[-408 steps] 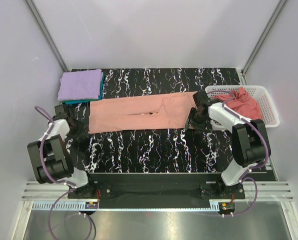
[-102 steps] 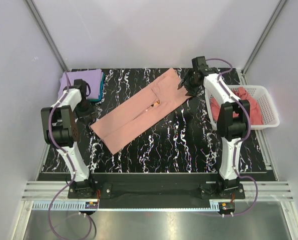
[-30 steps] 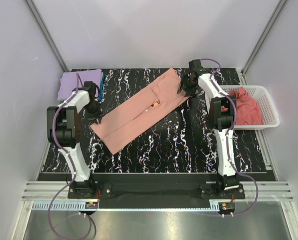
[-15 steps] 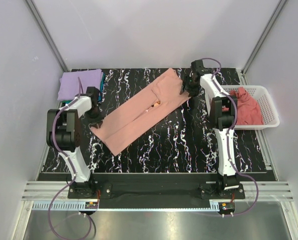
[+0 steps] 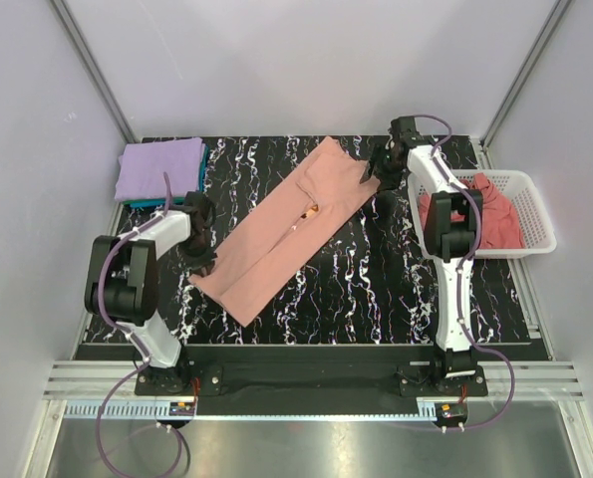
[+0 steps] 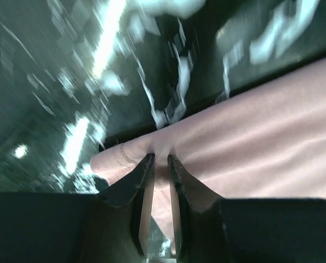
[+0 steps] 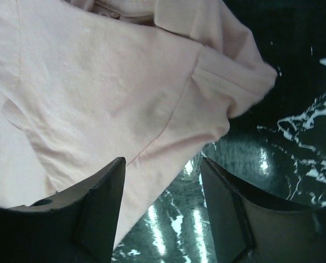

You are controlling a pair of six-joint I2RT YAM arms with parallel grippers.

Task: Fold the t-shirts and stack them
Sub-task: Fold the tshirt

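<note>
A salmon-pink t-shirt (image 5: pixel 286 224), folded into a long strip, lies diagonally across the black marbled table, with a small orange print (image 5: pixel 309 210) at its middle. My left gripper (image 5: pixel 202 257) is at the strip's near-left corner. In the left wrist view its jaws (image 6: pixel 160 161) are shut on a pinched fold of the salmon cloth (image 6: pixel 250 131). My right gripper (image 5: pixel 380 169) hovers at the strip's far-right end. In the right wrist view it (image 7: pixel 163 164) stands open above the shirt's edge (image 7: pixel 108 82), with nothing gripped.
A folded lavender t-shirt (image 5: pixel 159 167) rests on a teal one (image 5: pixel 151 202) at the table's back left. A white lattice basket (image 5: pixel 535 189) at the right edge holds a crumpled rose-pink t-shirt (image 5: pixel 490 209). Grey walls enclose the table.
My left gripper has pulled the shirt's near-left corner toward the front of the table, swinging the strip steeper. The right gripper has opened wider and moved toward the back of the table, still over the cloth.
</note>
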